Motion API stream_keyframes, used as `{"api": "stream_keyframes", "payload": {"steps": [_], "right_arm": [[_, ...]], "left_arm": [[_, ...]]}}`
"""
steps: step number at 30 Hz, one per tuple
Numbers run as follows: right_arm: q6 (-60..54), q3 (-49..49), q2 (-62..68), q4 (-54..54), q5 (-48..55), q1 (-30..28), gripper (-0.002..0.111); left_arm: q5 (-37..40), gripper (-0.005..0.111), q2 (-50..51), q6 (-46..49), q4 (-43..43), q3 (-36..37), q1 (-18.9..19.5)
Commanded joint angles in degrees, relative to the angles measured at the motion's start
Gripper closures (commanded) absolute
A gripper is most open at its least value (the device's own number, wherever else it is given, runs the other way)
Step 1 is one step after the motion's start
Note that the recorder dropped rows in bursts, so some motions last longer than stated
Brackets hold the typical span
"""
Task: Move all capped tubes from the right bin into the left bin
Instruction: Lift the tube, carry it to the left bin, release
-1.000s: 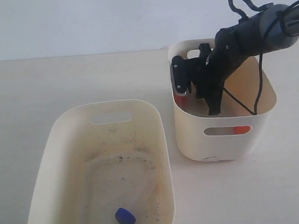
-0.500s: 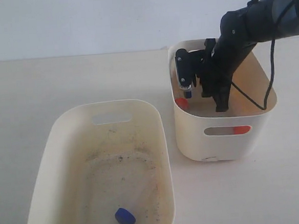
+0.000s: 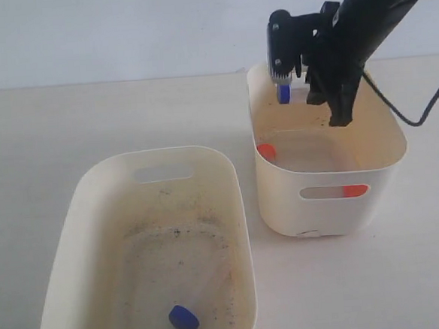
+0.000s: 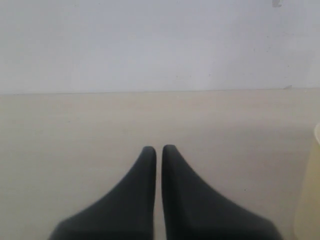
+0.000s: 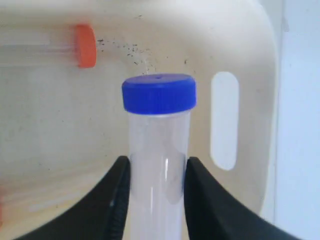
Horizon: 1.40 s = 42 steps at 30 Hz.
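Observation:
My right gripper hangs above the back of the right bin, shut on a blue-capped tube with the cap pointing left. In the right wrist view both fingers press the clear body of this tube, just under the cap. Two orange-capped tubes remain in the right bin: one cap by the near left wall, another showing through the slot handle. A second blue-capped tube lies on the speckled floor of the left bin. My left gripper is shut on nothing, over bare table.
The right arm and its black cable cross above the right bin. An orange-capped tube lies on the bin floor below the held tube. A cream bin wall shows at the edge of the left wrist view.
The right gripper has risen out of the right bin, lifting the blue-capped tube clear of the floor to above the rim. The left bin and its tube have not moved.

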Motion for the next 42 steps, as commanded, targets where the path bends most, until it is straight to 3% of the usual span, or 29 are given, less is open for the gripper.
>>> {"api": "stream_keyframes", "payload": {"steps": [1,5,20,28,34,37,42], "right_arm": [[4.9,0.3,-6.6,2.1,5.6,0.0,0.108],[9.1,0.3,-11.2,8.8,10.5,0.0,0.108],[15.8,0.3,-20.0,63.1,32.0,0.0,0.108],[15.8,1.1,-19.5,65.7,32.0,6.3,0.108],[15.9,7.1,-19.4,64.8,19.6,15.0,0.108],[15.8,14.1,-19.4,64.7,3.9,19.2,0.108],[15.8,21.0,-19.4,64.8,-4.4,21.0,0.108]], "left_arm": [[-0.4,0.102,0.0,-0.5,-0.4,-0.2,0.0],[-0.4,0.102,0.0,-0.5,-0.4,-0.2,0.0],[-0.4,0.102,0.0,-0.5,-0.4,-0.2,0.0],[-0.4,0.102,0.0,-0.5,-0.4,-0.2,0.0],[-0.4,0.102,0.0,-0.5,-0.4,-0.2,0.0],[-0.4,0.102,0.0,-0.5,-0.4,-0.2,0.0],[-0.4,0.102,0.0,-0.5,-0.4,-0.2,0.0]]}}
